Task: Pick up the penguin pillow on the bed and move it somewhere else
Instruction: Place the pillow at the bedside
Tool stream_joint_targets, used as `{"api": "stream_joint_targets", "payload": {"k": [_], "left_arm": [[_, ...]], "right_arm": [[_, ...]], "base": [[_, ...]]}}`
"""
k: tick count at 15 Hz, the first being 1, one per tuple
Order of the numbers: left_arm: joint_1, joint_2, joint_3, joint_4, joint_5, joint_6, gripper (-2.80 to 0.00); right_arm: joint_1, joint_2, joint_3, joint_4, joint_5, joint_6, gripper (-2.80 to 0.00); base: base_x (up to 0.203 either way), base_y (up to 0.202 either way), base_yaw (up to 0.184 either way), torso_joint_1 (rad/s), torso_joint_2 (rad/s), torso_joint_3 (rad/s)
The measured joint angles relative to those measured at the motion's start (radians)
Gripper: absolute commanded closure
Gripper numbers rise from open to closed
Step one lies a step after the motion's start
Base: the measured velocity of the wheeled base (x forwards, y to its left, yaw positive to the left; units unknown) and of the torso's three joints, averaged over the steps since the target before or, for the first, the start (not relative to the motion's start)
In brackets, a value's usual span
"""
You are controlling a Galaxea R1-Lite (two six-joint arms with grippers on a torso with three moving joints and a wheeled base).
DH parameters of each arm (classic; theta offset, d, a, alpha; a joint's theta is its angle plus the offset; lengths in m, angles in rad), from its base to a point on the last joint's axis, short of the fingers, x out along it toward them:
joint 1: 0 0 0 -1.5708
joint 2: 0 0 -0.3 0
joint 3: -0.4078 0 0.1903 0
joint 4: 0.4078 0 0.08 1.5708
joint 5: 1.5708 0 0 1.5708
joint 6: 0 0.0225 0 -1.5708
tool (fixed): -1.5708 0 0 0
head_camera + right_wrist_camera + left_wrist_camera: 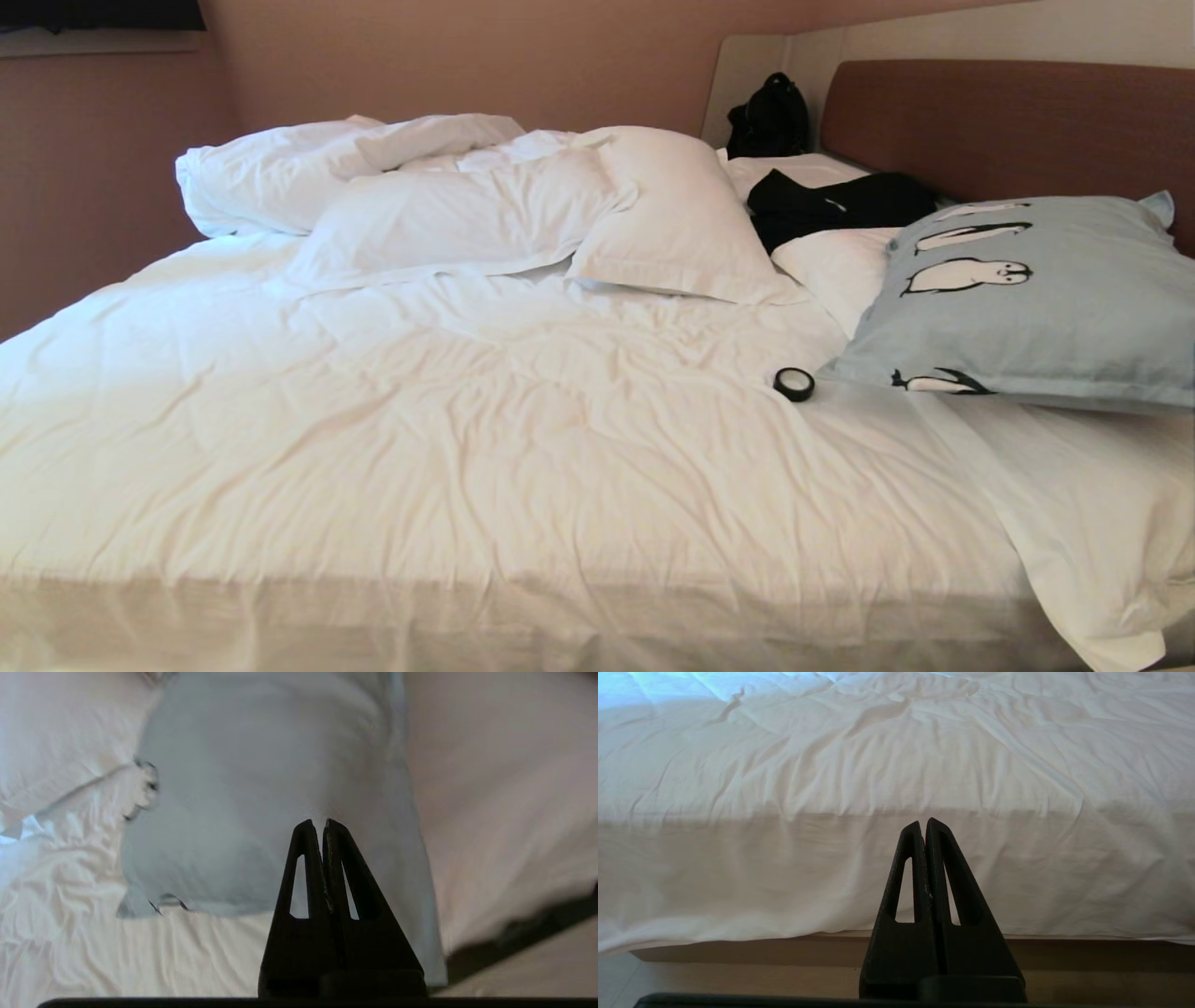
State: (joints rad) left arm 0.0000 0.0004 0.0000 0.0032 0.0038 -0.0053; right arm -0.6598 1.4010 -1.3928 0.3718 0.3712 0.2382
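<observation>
The penguin pillow (1036, 308), pale blue with black-and-white penguins, lies on the bed (467, 448) at its right side, propped on a white pillow below the brown headboard (1008, 121). Neither arm shows in the head view. In the right wrist view my right gripper (318, 822) is shut and empty, held off from the penguin pillow (261, 798) and pointing at its plain middle. My left gripper (923, 821) is shut with nothing in it, parked low before the hanging side of the bed (878, 765).
A black tape roll (794, 384) lies on the duvet at the pillow's near-left corner. A black garment (840, 205) and a black bag (770, 117) sit by the headboard. White pillows (672, 215) and bunched bedding fill the far left.
</observation>
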Motion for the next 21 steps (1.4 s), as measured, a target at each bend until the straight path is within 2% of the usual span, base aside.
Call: {"api": "stream_joint_targets", "payload": {"k": [6, 7, 11, 14, 21], "left_arm": [[0.000, 0.000, 0.000, 0.000, -0.001, 0.000, 0.00], [0.000, 0.000, 0.000, 0.000, -0.001, 0.000, 0.00], [0.000, 0.000, 0.000, 0.000, -0.001, 0.000, 0.00], [0.000, 0.000, 0.000, 0.000, 0.000, 0.000, 0.00], [0.000, 0.000, 0.000, 0.000, 0.000, 0.000, 0.00]], "right_arm": [[-0.169, 0.077, -0.002, 0.188, 0.084, -0.015, 0.00], [-0.196, 0.082, -0.002, 0.205, 0.103, -0.026, -2.80], [-0.309, 0.093, 0.000, 0.231, 0.189, -0.055, -2.80], [-0.389, 0.104, 0.015, 0.231, 0.294, -0.055, -2.80], [-0.416, 0.175, 0.074, 0.229, 0.604, -0.056, -2.80]], "base": [[0.000, 0.000, 0.000, 0.000, 0.00, 0.000], [0.000, 0.000, 0.000, 0.000, 0.00, 0.000], [0.000, 0.000, 0.000, 0.000, 0.00, 0.000], [0.000, 0.000, 0.000, 0.000, 0.00, 0.000], [0.000, 0.000, 0.000, 0.000, 0.00, 0.000]]}}
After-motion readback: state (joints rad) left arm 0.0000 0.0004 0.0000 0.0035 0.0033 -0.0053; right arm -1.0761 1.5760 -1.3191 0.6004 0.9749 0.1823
